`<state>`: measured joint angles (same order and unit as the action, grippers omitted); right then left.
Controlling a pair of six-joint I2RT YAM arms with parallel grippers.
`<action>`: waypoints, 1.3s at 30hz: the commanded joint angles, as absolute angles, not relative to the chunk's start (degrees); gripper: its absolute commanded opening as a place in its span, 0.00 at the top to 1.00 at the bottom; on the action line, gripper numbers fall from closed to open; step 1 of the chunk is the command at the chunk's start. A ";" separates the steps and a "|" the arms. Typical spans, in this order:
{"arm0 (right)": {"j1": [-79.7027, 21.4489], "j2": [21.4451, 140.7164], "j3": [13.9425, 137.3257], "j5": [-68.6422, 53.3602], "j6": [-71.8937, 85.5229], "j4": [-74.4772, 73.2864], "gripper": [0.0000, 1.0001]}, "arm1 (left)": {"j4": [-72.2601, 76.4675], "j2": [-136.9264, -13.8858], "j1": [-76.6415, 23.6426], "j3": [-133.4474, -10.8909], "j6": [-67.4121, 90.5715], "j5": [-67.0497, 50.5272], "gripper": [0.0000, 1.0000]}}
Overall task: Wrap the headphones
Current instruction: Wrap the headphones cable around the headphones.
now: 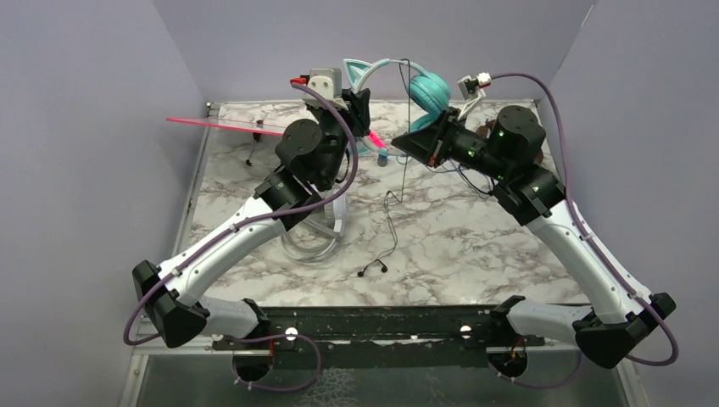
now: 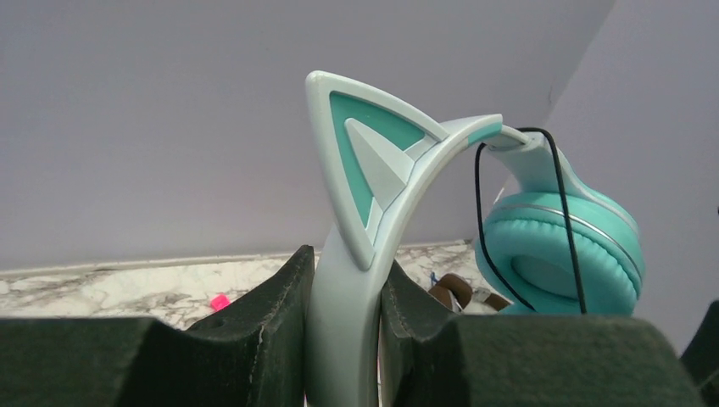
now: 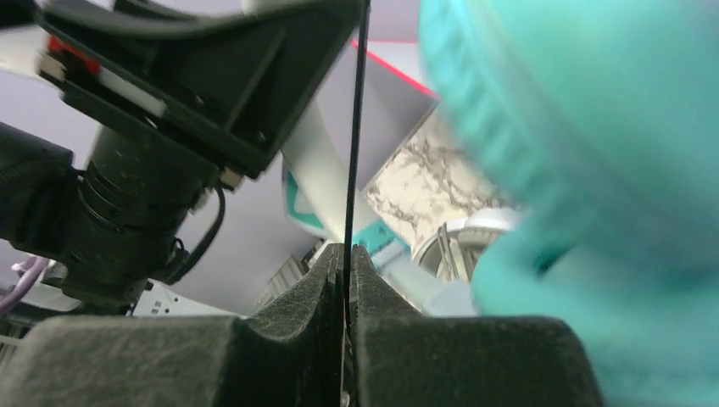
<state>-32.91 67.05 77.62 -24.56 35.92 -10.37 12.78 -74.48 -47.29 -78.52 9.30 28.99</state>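
Both foam-padded: left tool [image 2: 343, 339] pinches curved teal headband [image 2: 407, 182], right tool [image 3: 348, 326] seemingly pinches thin cord [image 3: 354, 127].

Back middle's jammed: left gripper [image 2: 343, 284] and right gripper [image 3: 346, 267] crowd the raised teal headphones [image 1: 428, 89]. A black cord [image 3: 356, 127] dangles across the marble table [image 1: 475, 254] centre, and white-grey headphones [image 1: 337, 222] sit under the left forearm [image 1: 229, 242]. Front-right tabletop's open, plenty of room to pass.

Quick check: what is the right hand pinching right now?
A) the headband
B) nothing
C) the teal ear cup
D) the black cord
D: the right wrist view shows the right hand shut on the black cord, with the teal ear cup beside it.
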 commanded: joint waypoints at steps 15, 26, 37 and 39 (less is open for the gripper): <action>-34.16 59.71 59.78 -31.44 41.29 8.61 0.95 | 25.67 -75.55 -48.23 -85.63 17.16 43.26 1.00; -34.28 59.54 58.44 -27.47 44.05 11.32 0.92 | 25.05 -76.26 -48.79 -87.63 17.64 42.30 1.00; -34.45 58.80 51.02 -30.19 43.69 23.38 0.81 | 23.23 -76.81 -48.90 -90.04 20.44 41.83 1.00; -34.38 59.10 49.14 -30.90 43.83 26.48 0.81 | 21.99 -76.27 -48.88 -90.72 21.36 41.46 1.00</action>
<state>-34.09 58.89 51.57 -27.22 44.62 18.04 17.47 -78.08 -48.82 -86.83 16.82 41.28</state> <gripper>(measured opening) 0.185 0.288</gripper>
